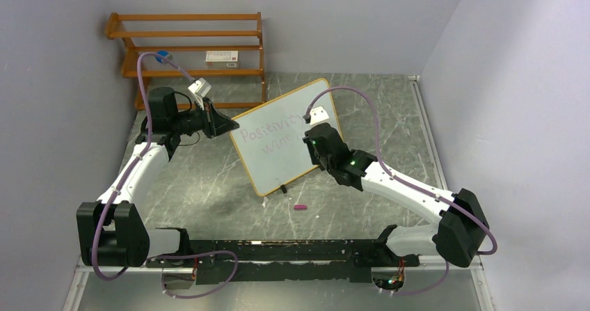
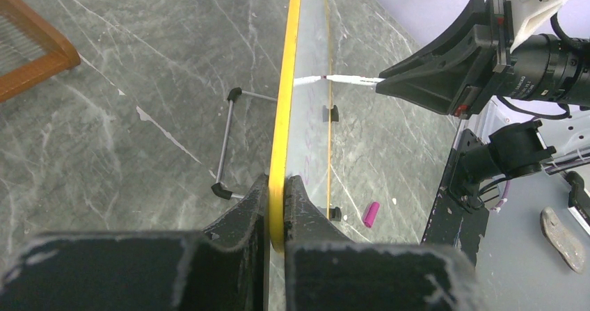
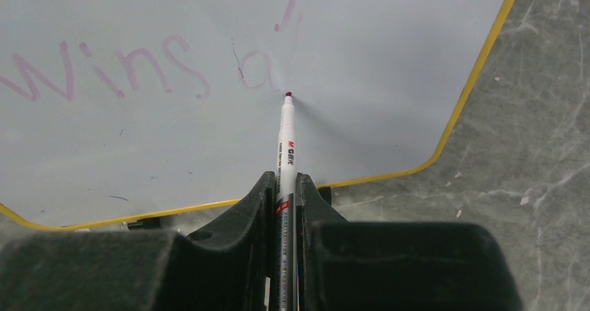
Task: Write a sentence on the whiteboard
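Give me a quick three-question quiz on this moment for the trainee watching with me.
1. True or false: the left gripper is clamped on the whiteboard's edge.
2. Multiple choice: the right gripper holds a marker. Where is its pink cap? A, on the marker's tip. B, lying on the table in front of the whiteboard. C, between the left gripper's fingers.
3. Short answer: which complete word does the lower line of writing show?
Key: 1 true. 2 B. 3 "wins".
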`<move>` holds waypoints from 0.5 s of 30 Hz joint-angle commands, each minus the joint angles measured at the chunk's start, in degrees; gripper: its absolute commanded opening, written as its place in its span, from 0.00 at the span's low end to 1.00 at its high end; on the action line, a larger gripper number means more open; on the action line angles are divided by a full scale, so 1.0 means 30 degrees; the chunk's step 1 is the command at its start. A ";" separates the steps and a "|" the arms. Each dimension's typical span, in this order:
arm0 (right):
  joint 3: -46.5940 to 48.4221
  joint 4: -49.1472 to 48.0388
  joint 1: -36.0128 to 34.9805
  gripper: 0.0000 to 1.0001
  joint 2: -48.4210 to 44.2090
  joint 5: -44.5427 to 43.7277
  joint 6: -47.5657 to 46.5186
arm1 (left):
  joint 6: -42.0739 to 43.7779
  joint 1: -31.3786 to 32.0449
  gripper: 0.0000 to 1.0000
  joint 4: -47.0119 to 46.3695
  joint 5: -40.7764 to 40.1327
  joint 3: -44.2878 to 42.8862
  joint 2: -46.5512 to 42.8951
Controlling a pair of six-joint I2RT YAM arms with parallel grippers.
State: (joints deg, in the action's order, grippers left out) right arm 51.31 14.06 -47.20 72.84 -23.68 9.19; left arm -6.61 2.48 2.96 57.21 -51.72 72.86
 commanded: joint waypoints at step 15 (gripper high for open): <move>0.0614 -0.1954 0.0273 0.00 -0.0697 -0.1510 -0.0684 | 0.1808 0.0286 0.05 0.0707 -0.0881 -0.0117 0.0320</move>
State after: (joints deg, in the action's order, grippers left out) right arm 51.33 11.20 -47.13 72.36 -27.03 8.29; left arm -6.61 2.48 2.96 57.23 -51.72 72.86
